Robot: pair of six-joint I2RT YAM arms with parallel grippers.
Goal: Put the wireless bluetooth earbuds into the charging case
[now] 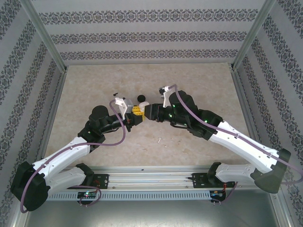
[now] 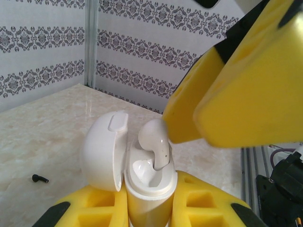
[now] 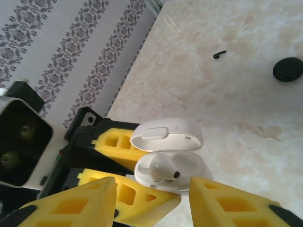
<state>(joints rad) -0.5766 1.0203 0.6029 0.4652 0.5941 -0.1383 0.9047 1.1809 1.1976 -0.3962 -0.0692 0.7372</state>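
The left end effector [image 2: 149, 210] pinches the open charging case [image 3: 166, 135] above the surface [image 3: 236, 94]. One earbud [image 3: 161, 168] stands half-seated inside, stem down. The right end effector [image 3: 152, 203] is spread at its head. Light, glossy and likely slippery, it is best pressed gently on the rounded head.

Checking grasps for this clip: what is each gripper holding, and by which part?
Left gripper grips the open case by its lower body. Right gripper is open, holding nothing; the earbud stands in the case.
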